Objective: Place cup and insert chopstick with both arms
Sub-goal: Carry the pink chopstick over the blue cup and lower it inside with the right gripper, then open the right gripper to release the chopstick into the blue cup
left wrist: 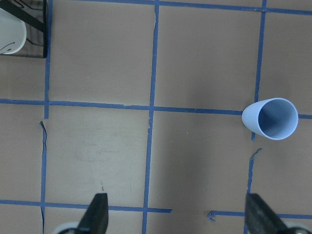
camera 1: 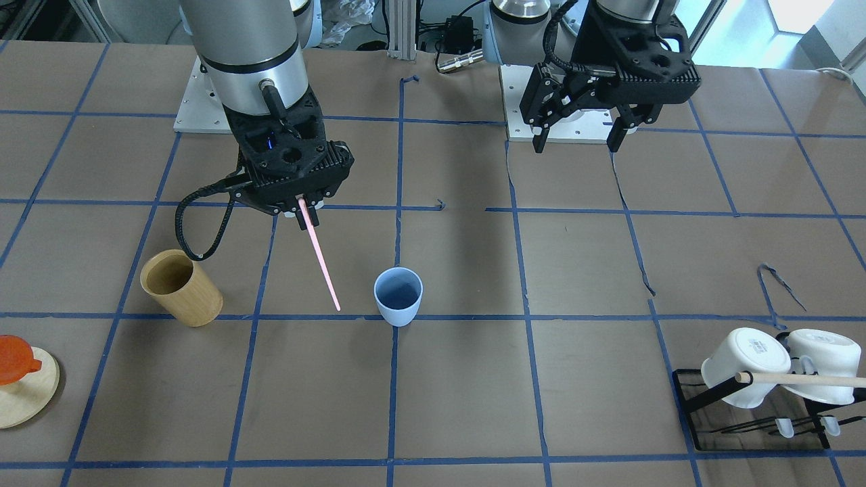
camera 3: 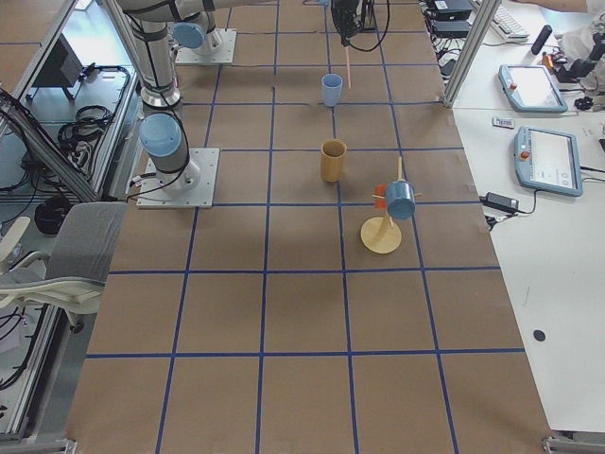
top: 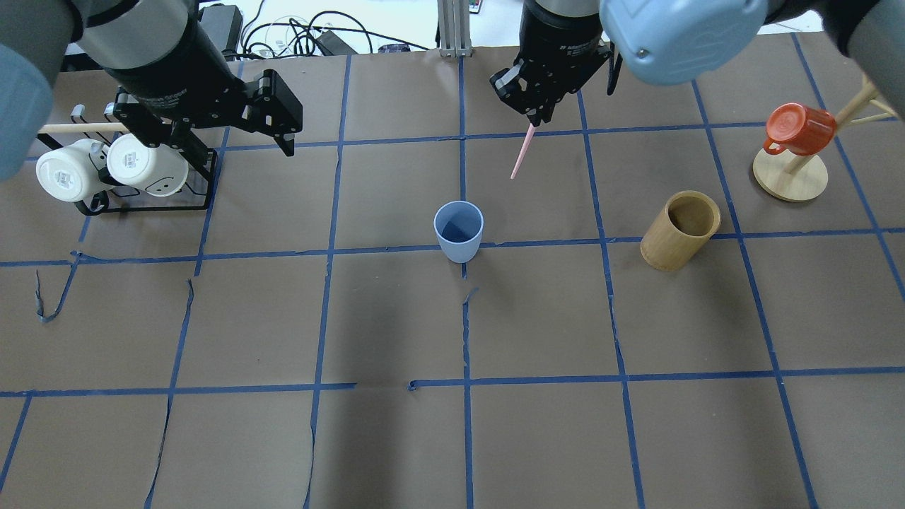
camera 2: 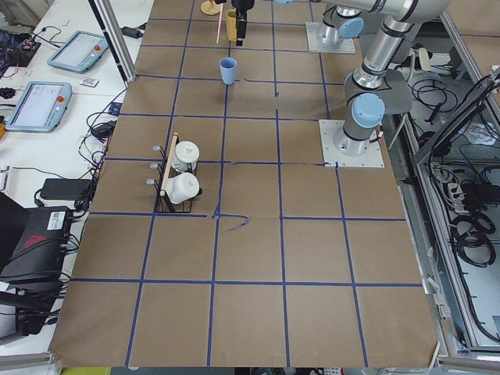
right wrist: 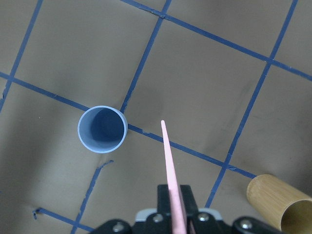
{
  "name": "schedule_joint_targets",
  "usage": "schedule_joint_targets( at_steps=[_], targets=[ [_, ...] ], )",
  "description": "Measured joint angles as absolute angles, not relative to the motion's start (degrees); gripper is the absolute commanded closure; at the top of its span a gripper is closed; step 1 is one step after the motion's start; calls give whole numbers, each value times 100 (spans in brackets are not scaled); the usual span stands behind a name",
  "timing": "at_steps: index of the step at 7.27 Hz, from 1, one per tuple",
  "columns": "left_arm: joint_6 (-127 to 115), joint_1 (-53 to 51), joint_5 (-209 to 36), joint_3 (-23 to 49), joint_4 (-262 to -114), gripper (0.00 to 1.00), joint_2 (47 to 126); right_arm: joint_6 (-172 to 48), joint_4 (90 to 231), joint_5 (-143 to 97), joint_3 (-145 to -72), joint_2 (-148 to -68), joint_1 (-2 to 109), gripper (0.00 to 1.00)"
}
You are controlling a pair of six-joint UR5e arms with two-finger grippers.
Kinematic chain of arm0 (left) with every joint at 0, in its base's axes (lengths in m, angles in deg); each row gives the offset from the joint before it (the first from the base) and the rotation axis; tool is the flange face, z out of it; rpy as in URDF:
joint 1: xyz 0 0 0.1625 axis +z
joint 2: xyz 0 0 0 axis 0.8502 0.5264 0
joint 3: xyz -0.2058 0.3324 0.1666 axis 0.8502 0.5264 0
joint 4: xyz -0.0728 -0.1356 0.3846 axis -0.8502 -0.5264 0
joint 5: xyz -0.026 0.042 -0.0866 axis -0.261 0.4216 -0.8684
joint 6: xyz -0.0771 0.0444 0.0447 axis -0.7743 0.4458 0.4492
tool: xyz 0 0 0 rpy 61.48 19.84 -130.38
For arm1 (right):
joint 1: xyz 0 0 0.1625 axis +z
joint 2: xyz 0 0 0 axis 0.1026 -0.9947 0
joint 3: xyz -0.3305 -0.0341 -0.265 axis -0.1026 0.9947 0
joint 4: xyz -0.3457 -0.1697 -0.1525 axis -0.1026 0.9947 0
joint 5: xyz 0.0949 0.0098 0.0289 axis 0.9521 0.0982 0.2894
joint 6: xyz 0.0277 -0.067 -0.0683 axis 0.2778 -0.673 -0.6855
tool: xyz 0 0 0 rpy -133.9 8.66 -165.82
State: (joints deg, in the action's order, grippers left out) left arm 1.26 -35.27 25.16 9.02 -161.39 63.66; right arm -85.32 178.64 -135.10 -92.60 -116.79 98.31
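Observation:
The pale blue cup [camera 1: 398, 295] stands upright and empty at mid-table, also in the overhead view [top: 459, 230], left wrist view [left wrist: 271, 119] and right wrist view [right wrist: 102, 129]. My right gripper [camera 1: 302, 206] is shut on the pink chopstick [camera 1: 320, 259], which hangs point-down above the table, beside the cup and outside it. The chopstick also shows in the overhead view [top: 522, 152] and right wrist view [right wrist: 171, 175]. My left gripper [camera 1: 577, 138] is open and empty, raised near its base, far from the cup; its fingertips [left wrist: 97, 210] frame bare table.
A tan wooden cylinder [camera 1: 180, 287] stands near the right gripper. A red mug on a wooden stand [camera 1: 19, 379] is at the table end on my right. A black rack [camera 1: 747, 412] with two white mugs [camera 1: 744, 366] and a beige rod [camera 1: 805, 379] sits on my left.

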Motion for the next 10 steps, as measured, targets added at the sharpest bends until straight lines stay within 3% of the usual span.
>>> schedule_joint_targets(
  at_steps=[4, 10],
  targets=[
    [126, -3528, 2515, 938, -16147, 0, 6309, -7186, 17874, -13454, -9330, -11469, 10484, 100],
    [126, -3528, 2515, 940, -16170, 0, 6290, -6990, 17914, -13401, -9389, -10799, 10547, 100]
  ],
)
